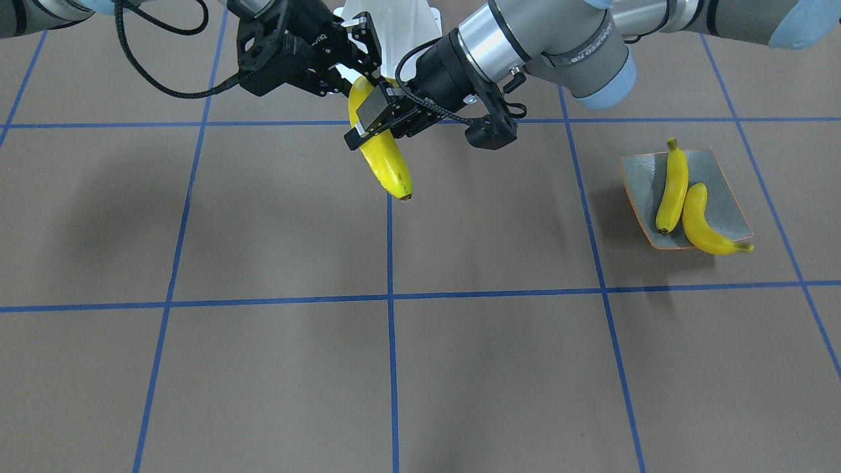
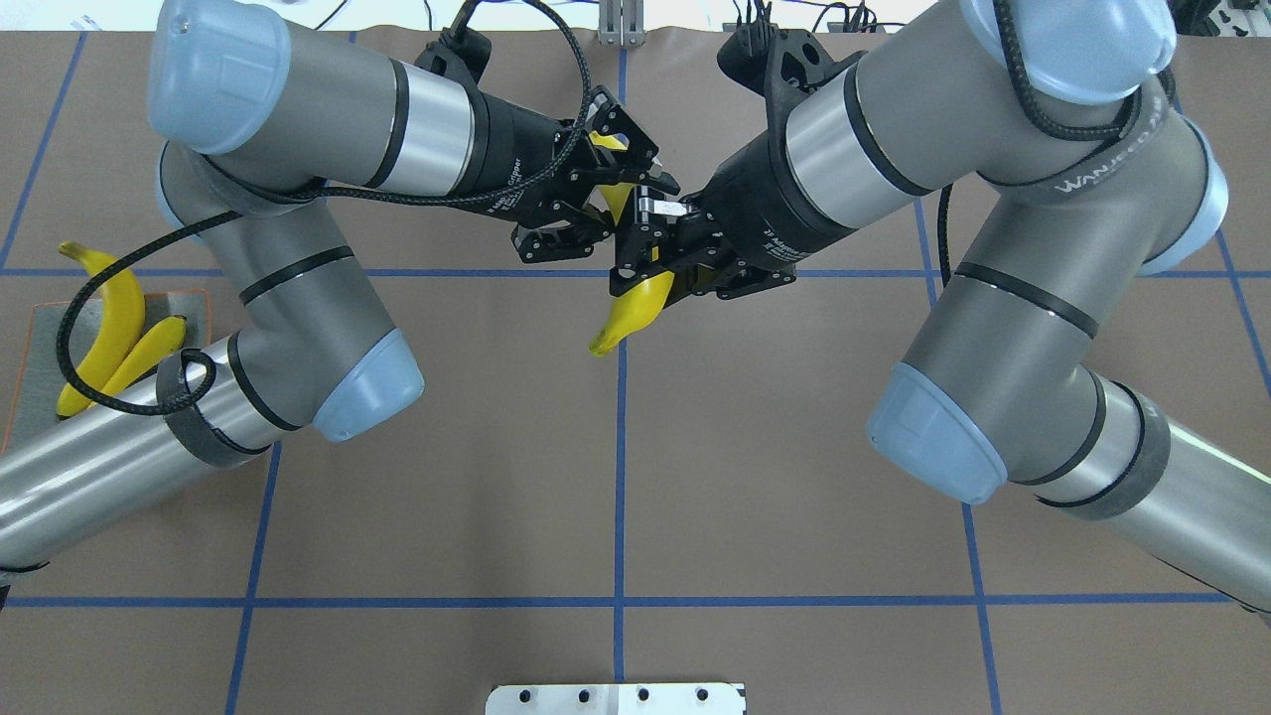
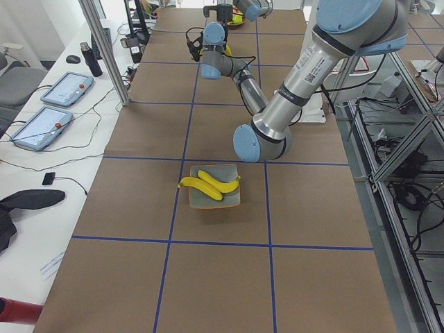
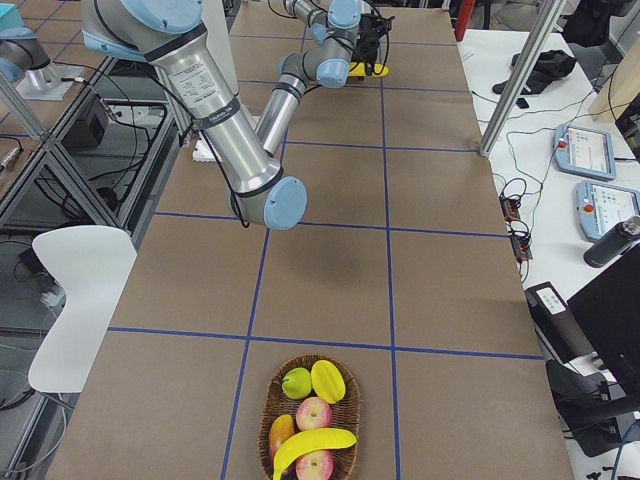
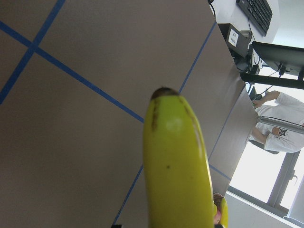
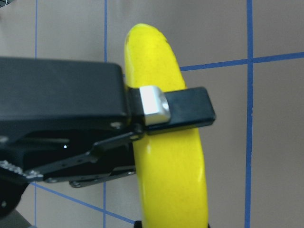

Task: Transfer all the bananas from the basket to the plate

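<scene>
One banana [image 1: 389,164] hangs above the table's middle, close to the robot's base. My left gripper [image 1: 370,125] is open around its middle. One of its fingers [image 6: 178,109] crosses the banana [image 6: 166,180] in the right wrist view. My right gripper [image 1: 361,77] is shut on the banana's upper end. The free dark tip [image 5: 164,92] points down at the table. The grey-green plate [image 1: 640,180] with an orange rim lies on my left side and holds two bananas [image 1: 673,187] [image 1: 703,226]. A fourth banana [image 4: 315,445] lies in the wicker basket [image 4: 267,405] at the table's right end.
The basket also holds apples [image 4: 313,412] and other fruit [image 4: 328,380]. The white robot base [image 1: 394,16] stands just behind the two grippers. Both arms' elbows [image 2: 357,387] [image 2: 933,427] jut out over the table. Side tables with tablets [image 3: 41,125] flank the far edge.
</scene>
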You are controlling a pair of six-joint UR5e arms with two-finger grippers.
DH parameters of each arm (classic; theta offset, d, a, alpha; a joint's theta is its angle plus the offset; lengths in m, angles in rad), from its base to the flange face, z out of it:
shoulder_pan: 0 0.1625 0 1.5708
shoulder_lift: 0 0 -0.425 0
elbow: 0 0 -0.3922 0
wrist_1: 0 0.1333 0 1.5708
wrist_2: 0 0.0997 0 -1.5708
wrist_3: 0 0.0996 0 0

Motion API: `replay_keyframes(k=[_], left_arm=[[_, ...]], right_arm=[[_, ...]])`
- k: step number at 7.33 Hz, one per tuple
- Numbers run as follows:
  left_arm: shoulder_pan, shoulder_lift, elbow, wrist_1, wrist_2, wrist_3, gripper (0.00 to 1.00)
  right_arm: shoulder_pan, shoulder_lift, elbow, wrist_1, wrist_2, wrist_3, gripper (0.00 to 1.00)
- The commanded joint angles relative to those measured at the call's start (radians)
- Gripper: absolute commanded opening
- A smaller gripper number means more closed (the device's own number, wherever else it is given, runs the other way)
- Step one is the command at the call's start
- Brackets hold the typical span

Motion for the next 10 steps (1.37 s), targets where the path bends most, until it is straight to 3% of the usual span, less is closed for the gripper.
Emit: replay_keyframes(k=[1, 2, 4, 6, 8, 10], left_arm=[[-0.003, 0.001, -0.006, 0.016, 0.001, -0.002, 0.0], [-0.002, 0.001, -0.006, 0.016, 0.001, -0.002, 0.0], [-0.003, 0.006, -0.009, 0.016, 0.001, -0.002, 0.0], [-0.014, 0.05, -0.035, 0.012, -0.011, 0.013, 0.0], [-0.043, 0.233, -0.142, 0.012, -0.043, 0.165, 0.0], [-0.2, 0.385, -0.163, 0.016, -0.225, 0.334, 0.0]], right_arm=[[-0.003, 0.003, 0.005, -0.003, -0.002, 0.002, 0.07], [-0.002, 0.003, 0.005, -0.001, -0.001, -0.006, 0.99], [0.021, -0.006, 0.024, -0.001, 0.01, -0.01, 1.0], [0.073, -0.081, 0.078, 0.0, 0.051, -0.012, 1.0], [0.144, -0.136, 0.098, -0.001, 0.094, -0.013, 1.0], [0.182, -0.204, 0.101, -0.001, 0.087, -0.021, 1.0]])
